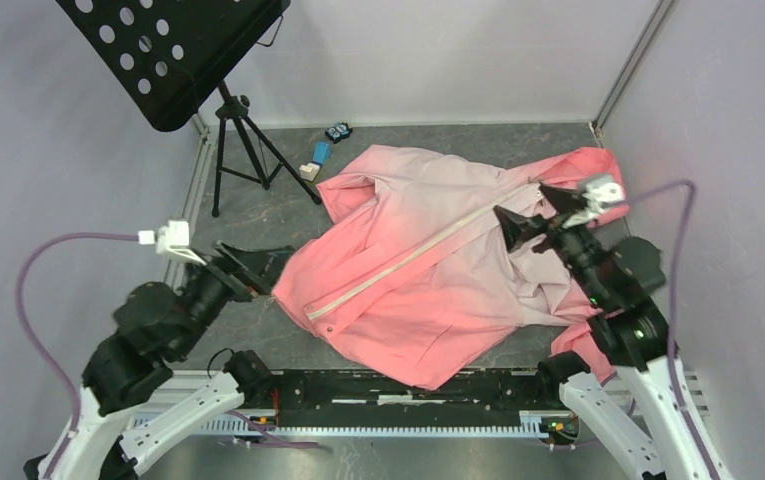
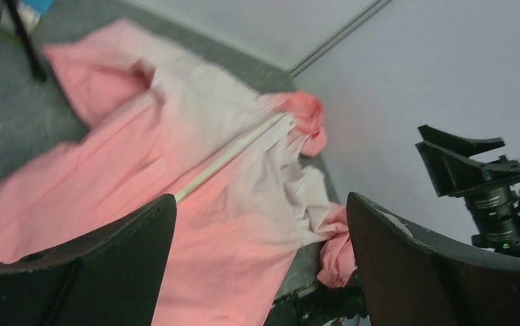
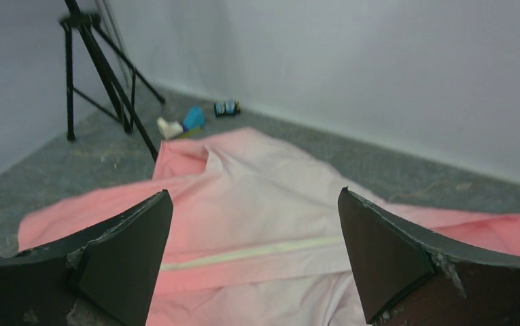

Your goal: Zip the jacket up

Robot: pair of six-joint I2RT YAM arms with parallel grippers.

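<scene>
On the table (image 1: pixel 258 215), the jacket (image 1: pixel 428 290) lies flat, its zipper (image 1: pixel 408 258) looking closed hem to collar (done, I judge), while my left gripper (image 1: pixel 258 265) and right gripper (image 1: pixel 523 207) hang at either end, fingers wide apart, holding nothing.

Standing on grey speckled floor (image 1: pixel 258 215), well ahead of left gripper (image 1: pixel 258 265): black tripod (image 1: pixel 230 110) carrying a perforated black stand tray (image 1: pixel 168 50). Lying just right of tripod feet, further ahead: small blue and white items (image 1: pixel 321 152). Enclosing floor on three sides: plain pale lilac walls (image 1: pixel 438 60), evenly lit.
</scene>
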